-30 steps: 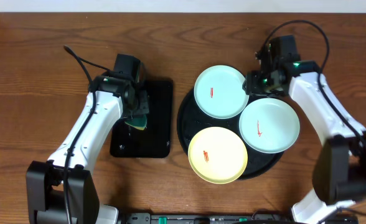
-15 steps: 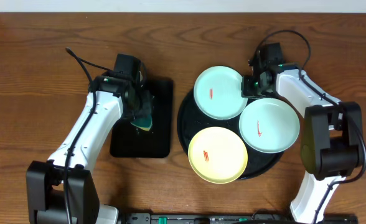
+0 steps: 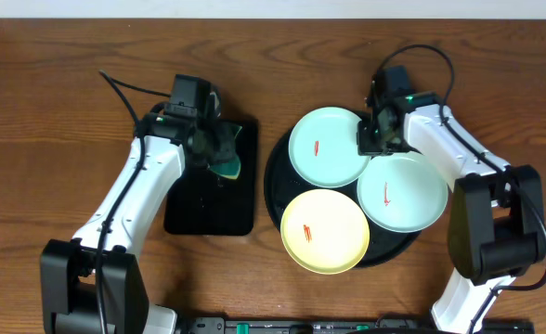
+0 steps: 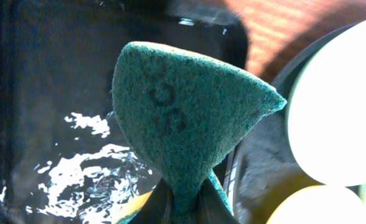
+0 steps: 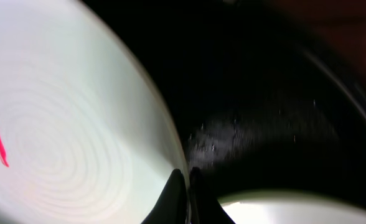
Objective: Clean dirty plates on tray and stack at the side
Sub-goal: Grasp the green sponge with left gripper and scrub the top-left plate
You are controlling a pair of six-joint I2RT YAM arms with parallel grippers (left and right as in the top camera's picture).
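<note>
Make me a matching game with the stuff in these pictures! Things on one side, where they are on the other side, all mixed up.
Things
1. pale yellow round plastic plate
2. green scrubbing sponge
3. small black rectangular tray
4. right gripper

Places
A. shut on the edge of the pale blue-green round plate farthest from the robot
B. on the large round black tray, nearest the robot
C. pinched in the left gripper
D. on the wooden table, left of the round tray

Pairs: 1-B, 2-C, 3-D, 4-A
</note>
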